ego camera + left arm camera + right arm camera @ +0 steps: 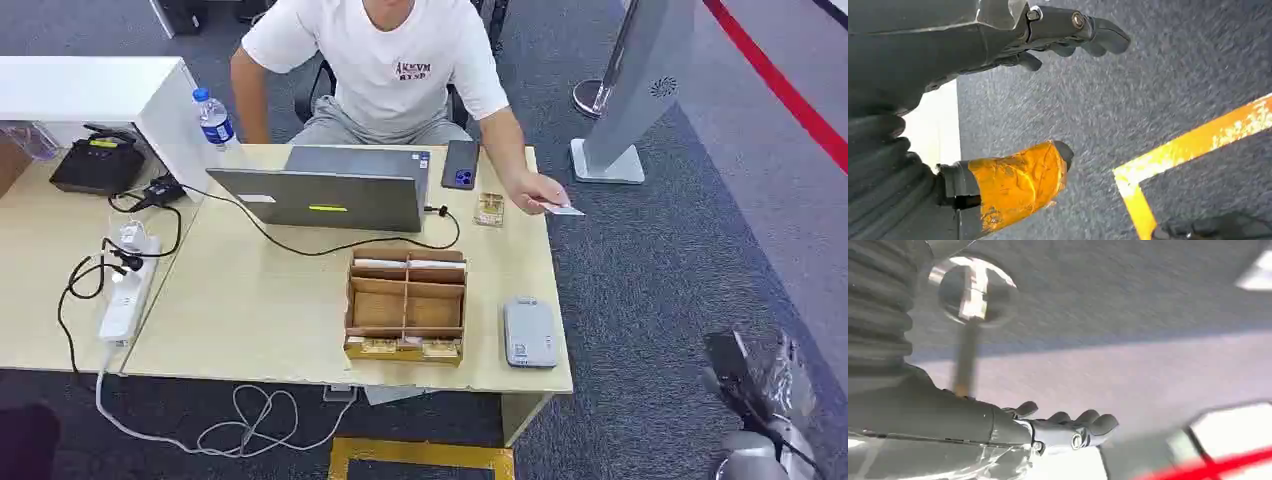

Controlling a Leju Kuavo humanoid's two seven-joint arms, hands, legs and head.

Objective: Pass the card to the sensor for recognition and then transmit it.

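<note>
A person seated behind the table holds a white card (562, 210) in one hand (537, 189), out over the table's right edge. The grey card sensor (528, 332) lies flat near the table's front right corner. My right hand (762, 392) hangs low to the right of the table, well below the card. In the right wrist view its fingers (1075, 426) stretch out over the carpet and hold nothing. My left hand (1013, 37) hangs above the carpet with its fingers apart from the orange-taped thumb (1018, 182), and nothing lies in it.
A wooden compartment box (405, 305) stands left of the sensor. Behind it are a grey laptop (325, 190), a phone (461, 164) and a small wooden stand (489, 209). A power strip (128, 290) with cables lies at the left. A white floor stand (640, 90) is at the right rear.
</note>
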